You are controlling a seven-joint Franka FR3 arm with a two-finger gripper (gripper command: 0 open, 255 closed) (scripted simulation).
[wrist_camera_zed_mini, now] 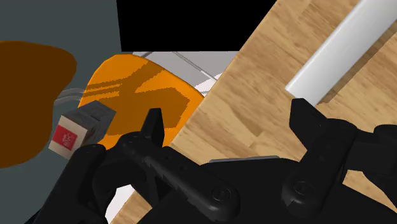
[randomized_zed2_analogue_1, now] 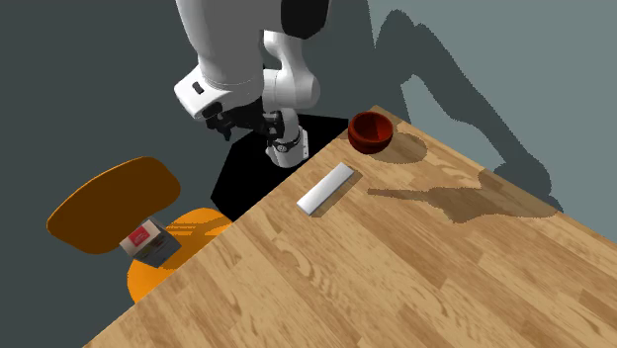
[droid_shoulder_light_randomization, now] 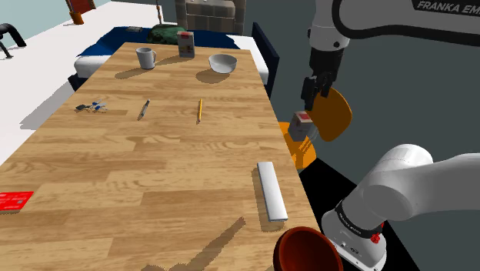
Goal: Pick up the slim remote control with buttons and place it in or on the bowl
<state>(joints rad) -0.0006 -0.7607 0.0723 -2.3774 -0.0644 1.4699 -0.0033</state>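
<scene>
The slim remote (droid_shoulder_light_randomization: 271, 190) is a plain pale bar lying flat near the table's edge on the shoulder view's right; no buttons show on it. It also appears as remote (randomized_zed2_analogue_1: 325, 188) and remote (wrist_camera_zed_mini: 337, 54). A dark red bowl (droid_shoulder_light_randomization: 306, 250) stands at the table's near corner by the stand, seen as bowl (randomized_zed2_analogue_1: 371, 130). My black gripper (droid_shoulder_light_randomization: 312, 102) hangs off the table's side, above an orange chair. In the wrist view the gripper (wrist_camera_zed_mini: 229, 121) is open, fingers (wrist_camera_zed_mini: 154, 124) wide apart with nothing between them. The remote lies ahead of one finger.
An orange chair (droid_shoulder_light_randomization: 332, 115) with a small box (droid_shoulder_light_randomization: 302, 123) on its seat stands beside the table under the hand. At the table's far end are a white bowl (droid_shoulder_light_randomization: 223, 63), a mug (droid_shoulder_light_randomization: 146, 57) and a carton (droid_shoulder_light_randomization: 185, 44). A pencil (droid_shoulder_light_randomization: 199, 110), pen (droid_shoulder_light_randomization: 144, 109), keys (droid_shoulder_light_randomization: 92, 106) and red card (droid_shoulder_light_randomization: 14, 201) lie about.
</scene>
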